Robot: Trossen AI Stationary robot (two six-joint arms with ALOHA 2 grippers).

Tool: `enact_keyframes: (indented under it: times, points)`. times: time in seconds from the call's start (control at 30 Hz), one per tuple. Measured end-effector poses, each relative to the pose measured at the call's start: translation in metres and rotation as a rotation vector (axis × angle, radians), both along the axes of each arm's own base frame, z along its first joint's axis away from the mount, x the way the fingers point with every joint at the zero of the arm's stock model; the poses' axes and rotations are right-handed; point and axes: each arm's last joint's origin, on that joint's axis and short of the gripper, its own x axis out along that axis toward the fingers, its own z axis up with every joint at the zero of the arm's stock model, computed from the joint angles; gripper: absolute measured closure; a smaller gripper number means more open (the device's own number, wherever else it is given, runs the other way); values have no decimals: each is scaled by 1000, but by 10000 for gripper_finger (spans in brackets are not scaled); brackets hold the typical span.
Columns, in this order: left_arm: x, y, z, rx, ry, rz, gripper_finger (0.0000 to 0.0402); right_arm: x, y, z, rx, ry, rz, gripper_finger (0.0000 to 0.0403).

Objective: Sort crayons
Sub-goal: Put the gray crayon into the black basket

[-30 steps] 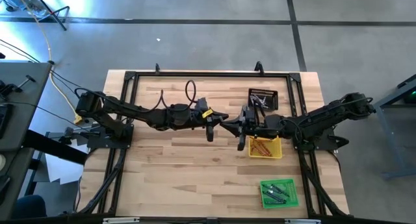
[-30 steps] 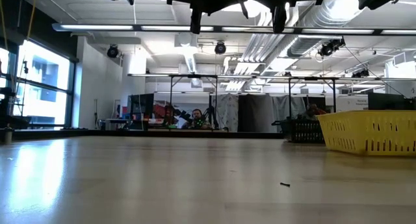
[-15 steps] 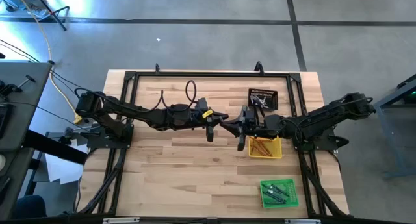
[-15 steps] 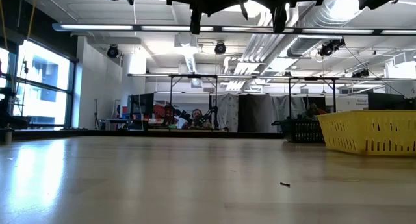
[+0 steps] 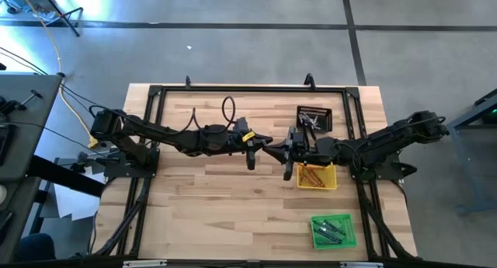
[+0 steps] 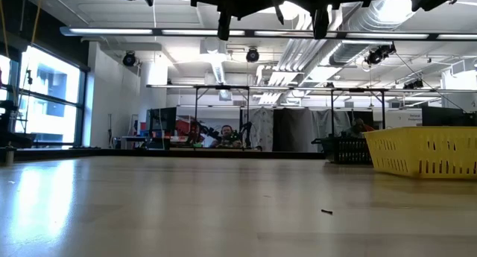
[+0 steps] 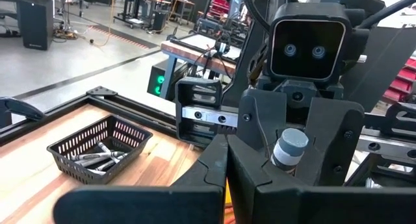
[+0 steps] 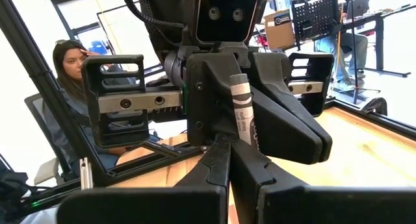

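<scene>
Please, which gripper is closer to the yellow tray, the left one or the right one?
Right. The right gripper hangs just beside the yellow tray, toward the table's middle. The left gripper meets it there, slightly farther from the tray.

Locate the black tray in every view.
High view: black tray right of centre, just above the yellow tray.
Low view: right, behind the yellow tray's left end.
Left wrist view: lower left, grey crayons inside.
Right wrist view: not in it.
Landmark: the yellow tray, high and low views.
</scene>
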Motion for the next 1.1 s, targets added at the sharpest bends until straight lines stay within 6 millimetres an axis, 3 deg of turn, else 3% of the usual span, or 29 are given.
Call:
enact_keyframes:
  times: [0.8, 1.1]
  points:
    - [0, 0, 0, 0, 5, 0, 401, 0, 0, -1, -9, 20, 0, 403]
    - [0, 0, 1, -4, -7, 0, 402, -13, -3, 10, -21, 32, -11, 403]
